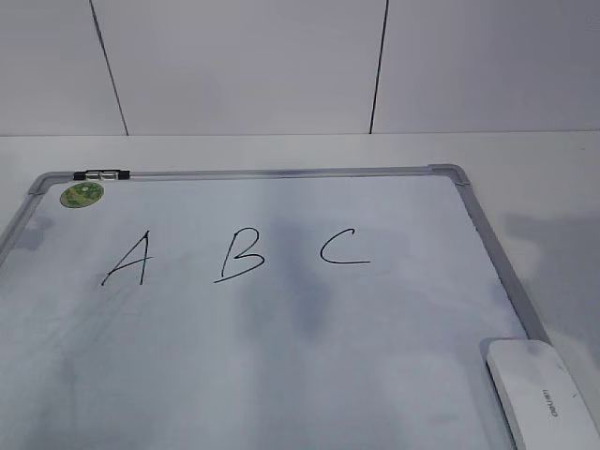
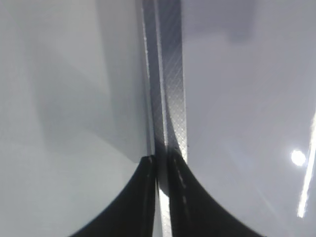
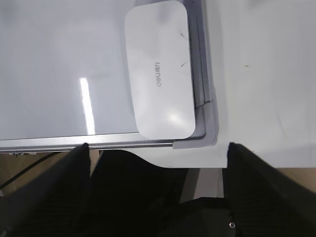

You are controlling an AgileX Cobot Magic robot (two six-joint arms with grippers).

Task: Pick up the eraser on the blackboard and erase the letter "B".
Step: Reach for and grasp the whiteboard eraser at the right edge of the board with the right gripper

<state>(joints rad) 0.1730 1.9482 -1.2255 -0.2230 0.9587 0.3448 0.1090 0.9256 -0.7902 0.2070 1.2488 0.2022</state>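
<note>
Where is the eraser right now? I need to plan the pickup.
The eraser lies flat at the whiteboard's near right corner in the exterior view, against the frame, below and right of the "C"; the right wrist view shows it ahead of the open fingers.

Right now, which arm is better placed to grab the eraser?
Right. The eraser lies in the board's near-right corner, directly ahead of the open right gripper. The left gripper sits shut over the board's left frame edge.

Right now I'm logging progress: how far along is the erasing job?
Nothing is done yet: the letter "B" is intact on the whiteboard. The eraser lies ungrasped at the board's corner, with the right pincer open near it. Grasping and wiping remain.
</note>
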